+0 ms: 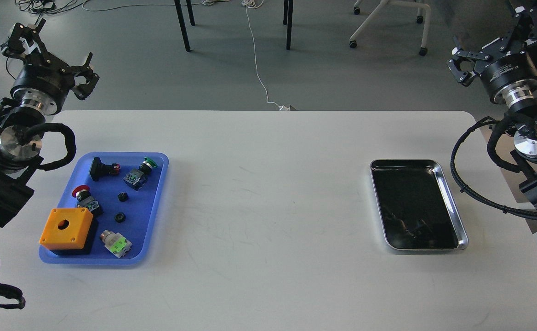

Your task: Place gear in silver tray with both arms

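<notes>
From the head view, my left gripper [50, 48] is raised at the far left, off the back edge of the table [268, 193]. Its fingers [25, 39] are spread wide apart and hold nothing, touching nothing. My right gripper [498, 43] is up at the far right, also beyond the table's back edge, fingers [461, 69] splayed open and empty.

On the left part of the table sits a blue tray [158, 184], just beside my left arm. In it lie an orange box [66, 226] with a round hole on top, set on a dark base at the near left corner; a red-capped button [83, 195]; a green-capped button [140, 172]; a black switch [102, 169] at the far end; a silver part with a green label [116, 242] at the near end. Two small black gears are among them: one [122, 196] near the middle, the other [120, 217] just nearer to me. Both lie loose on the tray floor, apart from each other and from the buttons.

The silver tray [452, 207] lies on the right part of the table, well apart from the blue one, with bare table between. Its dark bottom only shows reflections.

The gears lie below and to the right of my left fingers, well apart from them; the silver tray lies below and left of my right fingers, also well apart.
</notes>
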Motion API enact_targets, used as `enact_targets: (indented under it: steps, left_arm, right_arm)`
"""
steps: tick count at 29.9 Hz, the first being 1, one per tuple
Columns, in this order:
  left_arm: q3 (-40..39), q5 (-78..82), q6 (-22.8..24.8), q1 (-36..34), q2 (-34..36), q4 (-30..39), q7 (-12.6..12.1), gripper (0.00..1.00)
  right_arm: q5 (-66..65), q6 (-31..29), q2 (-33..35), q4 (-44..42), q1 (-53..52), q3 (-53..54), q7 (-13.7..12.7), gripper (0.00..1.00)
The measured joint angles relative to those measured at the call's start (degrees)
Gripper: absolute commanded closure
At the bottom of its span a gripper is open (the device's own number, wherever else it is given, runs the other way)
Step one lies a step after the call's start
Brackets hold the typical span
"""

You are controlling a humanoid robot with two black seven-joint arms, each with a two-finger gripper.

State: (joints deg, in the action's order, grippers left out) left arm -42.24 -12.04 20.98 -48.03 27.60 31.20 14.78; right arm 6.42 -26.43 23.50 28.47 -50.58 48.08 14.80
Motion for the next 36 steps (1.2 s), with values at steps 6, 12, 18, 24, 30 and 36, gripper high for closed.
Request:
enact_targets:
  steps: [6, 12, 18, 24, 30, 36]
  left_arm:
    - [0.1, 0.0, 1.6, 0.9, -0.2, -0.1, 0.1, 0.02]
    - [0.0, 0.0, 2.2, 1.0, -0.5, -0.2, 0.2, 0.02]
    - [0.1, 2.5, 3.5, 0.9, 1.9, 0.8, 0.3, 0.02]
    - [3.0, 10.3, 5.3, 1.1, 13.3, 9.9, -0.6, 0.02]
    - [11.4, 26.9, 7.0, 1.5, 24.3, 22.1, -0.2, 0.02]
    - [12.7, 50.5, 6.6, 1.5, 27.8, 31.8, 0.2, 0.02]
  right_arm:
    - [0.0, 0.1, -0.2, 0.1, 0.4, 0.8, 0.1, 0.01]
    - [0.1, 0.1, -0.4, 0.4, 0.4, 2.6, 0.4, 0.01]
    - [0.1, -0.1, -0.2, 0.4, 0.8, 2.5, 0.5, 0.01]
    - [0.0, -0.2, 0.0, 0.5, 3.1, 2.2, 0.6, 0.01]
    - [0.0, -0.3, -0.2, 0.5, 3.6, 2.6, 0.9, 0.01]
    - [0.1, -0.4, -0.7, 0.6, 3.7, 2.8, 1.4, 0.01]
